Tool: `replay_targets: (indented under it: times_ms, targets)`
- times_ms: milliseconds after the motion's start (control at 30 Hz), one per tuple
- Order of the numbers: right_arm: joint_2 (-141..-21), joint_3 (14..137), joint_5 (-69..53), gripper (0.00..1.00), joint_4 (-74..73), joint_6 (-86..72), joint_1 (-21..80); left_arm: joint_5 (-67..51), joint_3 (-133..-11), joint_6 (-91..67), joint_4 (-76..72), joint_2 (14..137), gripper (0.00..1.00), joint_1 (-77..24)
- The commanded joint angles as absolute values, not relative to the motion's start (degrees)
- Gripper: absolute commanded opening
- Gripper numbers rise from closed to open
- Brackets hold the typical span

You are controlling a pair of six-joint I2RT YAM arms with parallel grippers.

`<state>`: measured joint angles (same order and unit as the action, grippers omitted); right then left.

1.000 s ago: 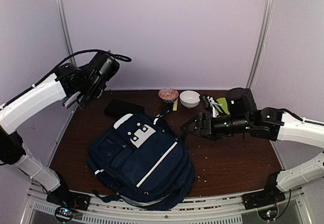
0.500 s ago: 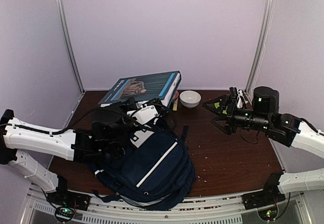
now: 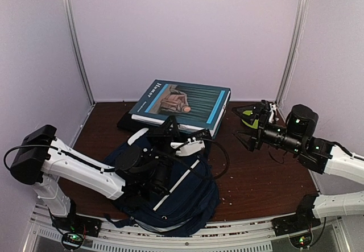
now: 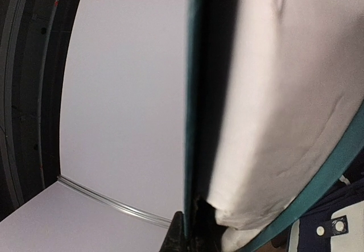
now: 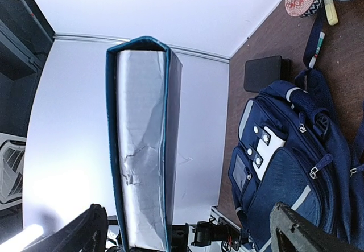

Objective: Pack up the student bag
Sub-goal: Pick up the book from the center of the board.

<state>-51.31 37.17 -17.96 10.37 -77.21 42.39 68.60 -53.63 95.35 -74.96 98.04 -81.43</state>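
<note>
At the near middle of the table [image 3: 259,175], toward 6 o'clock in the overhead view, lies the student bag [image 3: 185,189], flat on its back with its long axis running roughly from 11 to 5 o'clock. The left arm reaches across it, and the left gripper [image 3: 170,126] is clamped on the near edge of a big teal book [image 3: 182,101], held clear above the bag's far end at 12 o'clock, its length running 9 to 3. The right gripper [image 3: 248,128] hovers at 3 o'clock from the book, apart from it, jaws spread wide and holding nothing. The left arm is plainly nearer the bag, so the book would go down and toward 6 o'clock. I cannot tell whether the main compartment is unzipped. Bare table lies at 3 to 4 o'clock of the bag, while the back wall stands close behind the book.
</note>
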Motion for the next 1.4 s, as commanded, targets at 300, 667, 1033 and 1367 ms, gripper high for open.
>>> replay_targets:
  times_ms: [300,667,1033,1367]
  targets:
    - [-53.2,40.1,-18.7,1.00,16.3,-75.9,42.3,64.9,-56.3,94.0,-79.5,95.9,0.00,-83.2]
    - [-62.5,45.5,-24.8,0.95,21.4,-78.7,42.4,64.0,-57.0,95.3,-80.4,98.0,0.00,-85.1]
    - [-65.6,47.8,-27.4,0.39,21.0,-79.0,44.1,65.3,-57.3,93.9,-80.2,98.3,0.00,-85.1]
    - [-55.8,42.2,-16.2,0.30,20.2,-76.9,42.7,72.2,-55.8,70.0,-55.0,89.7,0.85,-83.7]
